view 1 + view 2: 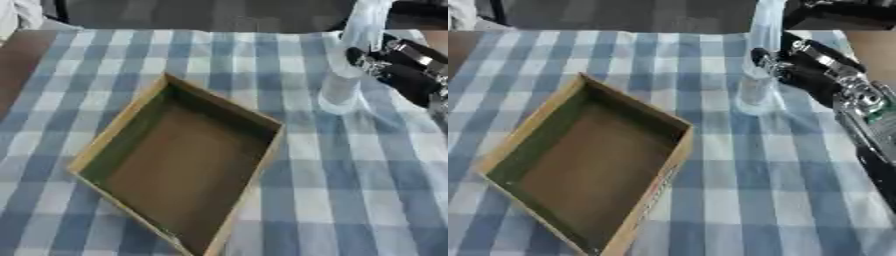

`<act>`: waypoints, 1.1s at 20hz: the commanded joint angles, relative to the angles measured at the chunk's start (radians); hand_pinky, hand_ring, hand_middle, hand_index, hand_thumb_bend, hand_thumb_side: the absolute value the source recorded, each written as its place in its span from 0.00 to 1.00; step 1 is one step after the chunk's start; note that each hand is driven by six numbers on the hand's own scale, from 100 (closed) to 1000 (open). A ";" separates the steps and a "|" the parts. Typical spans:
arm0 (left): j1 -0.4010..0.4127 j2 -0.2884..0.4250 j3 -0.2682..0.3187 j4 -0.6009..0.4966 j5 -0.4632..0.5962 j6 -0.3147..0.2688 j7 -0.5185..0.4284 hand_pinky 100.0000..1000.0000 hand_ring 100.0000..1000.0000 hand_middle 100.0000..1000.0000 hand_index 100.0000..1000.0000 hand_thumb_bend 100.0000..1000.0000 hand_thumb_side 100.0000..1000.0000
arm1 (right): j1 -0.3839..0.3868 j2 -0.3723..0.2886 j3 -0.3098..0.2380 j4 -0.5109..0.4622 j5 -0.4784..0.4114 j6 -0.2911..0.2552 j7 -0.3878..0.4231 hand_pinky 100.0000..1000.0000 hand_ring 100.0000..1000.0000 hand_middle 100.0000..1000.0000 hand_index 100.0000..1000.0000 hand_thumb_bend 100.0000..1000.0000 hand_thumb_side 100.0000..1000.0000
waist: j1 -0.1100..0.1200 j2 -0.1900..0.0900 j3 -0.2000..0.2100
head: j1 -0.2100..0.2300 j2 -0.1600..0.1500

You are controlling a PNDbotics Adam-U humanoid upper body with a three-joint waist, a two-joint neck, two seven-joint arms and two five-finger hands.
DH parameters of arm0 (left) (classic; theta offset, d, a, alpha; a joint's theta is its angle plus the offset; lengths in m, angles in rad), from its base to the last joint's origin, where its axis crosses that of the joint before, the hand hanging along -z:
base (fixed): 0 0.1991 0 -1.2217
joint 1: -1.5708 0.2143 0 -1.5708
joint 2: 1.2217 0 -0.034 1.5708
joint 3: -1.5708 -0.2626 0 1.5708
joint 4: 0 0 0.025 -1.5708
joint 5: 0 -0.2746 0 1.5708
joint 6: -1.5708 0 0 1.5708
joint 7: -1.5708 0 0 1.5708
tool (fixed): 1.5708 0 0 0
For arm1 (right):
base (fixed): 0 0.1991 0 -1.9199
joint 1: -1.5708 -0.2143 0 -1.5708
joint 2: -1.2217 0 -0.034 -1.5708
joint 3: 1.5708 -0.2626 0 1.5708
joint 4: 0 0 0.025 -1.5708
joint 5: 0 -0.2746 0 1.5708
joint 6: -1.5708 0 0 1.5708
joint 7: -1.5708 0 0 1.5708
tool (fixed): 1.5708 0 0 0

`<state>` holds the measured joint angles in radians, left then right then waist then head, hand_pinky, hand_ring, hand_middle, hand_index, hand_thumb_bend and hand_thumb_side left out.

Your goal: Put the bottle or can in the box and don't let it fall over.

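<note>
The fingers of the right hand curl round the lower-middle of a clear plastic bottle — holding it, as far as the blur allows, from its right side. The grip sits low on the body, probably so the tall, light bottle does not swing or tip as it travels. The bottle stands upright, its base at or just above the blue-and-white checked cloth on the worktop; whether it touches cannot be told. It is outside the box, to the right of its far corner. The cardboard box lies open and empty, set askew, nearer the robot and to the left — a wide target once the bottle clears its wall. The left hand shows in neither view.
</note>
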<state>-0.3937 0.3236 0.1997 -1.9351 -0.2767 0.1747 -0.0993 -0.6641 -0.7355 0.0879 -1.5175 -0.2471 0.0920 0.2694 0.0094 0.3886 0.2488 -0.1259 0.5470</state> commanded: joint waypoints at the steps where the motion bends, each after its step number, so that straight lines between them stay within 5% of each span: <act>1: -0.015 0.013 0.000 -0.013 0.002 -0.003 -0.008 1.00 1.00 1.00 0.68 0.00 0.75 | -0.022 -0.017 -0.001 0.004 0.002 0.003 -0.020 1.00 1.00 1.00 0.98 0.00 0.44 | 0.001 -0.016 0.004 | -0.004 -0.017; 15: -0.023 0.008 -0.009 -0.011 0.009 -0.013 -0.031 1.00 1.00 1.00 0.67 0.00 0.76 | -0.045 0.021 0.022 0.048 -0.061 0.009 -0.041 0.95 0.95 1.00 0.88 0.00 0.26 | 0.003 -0.006 0.013 | -0.012 -0.024; 19: -0.026 0.006 -0.010 -0.010 0.011 -0.014 -0.035 1.00 1.00 1.00 0.67 0.00 0.76 | -0.055 0.031 0.026 0.061 -0.110 0.023 -0.057 0.86 0.83 1.00 0.82 0.00 0.00 | 0.004 -0.004 0.016 | -0.015 -0.026; 22: -0.027 0.005 -0.010 -0.010 0.013 -0.014 -0.036 1.00 1.00 1.00 0.67 0.00 0.76 | -0.058 0.037 0.027 0.068 -0.152 0.026 -0.080 0.68 0.70 1.00 0.70 0.00 0.00 | 0.004 -0.004 0.017 | -0.016 -0.026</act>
<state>-0.4066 0.3146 0.1874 -1.9349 -0.2713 0.1608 -0.1325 -0.7073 -0.6861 0.1179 -1.4474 -0.3788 0.1153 0.1995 0.0103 0.4012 0.2652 -0.1385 0.5334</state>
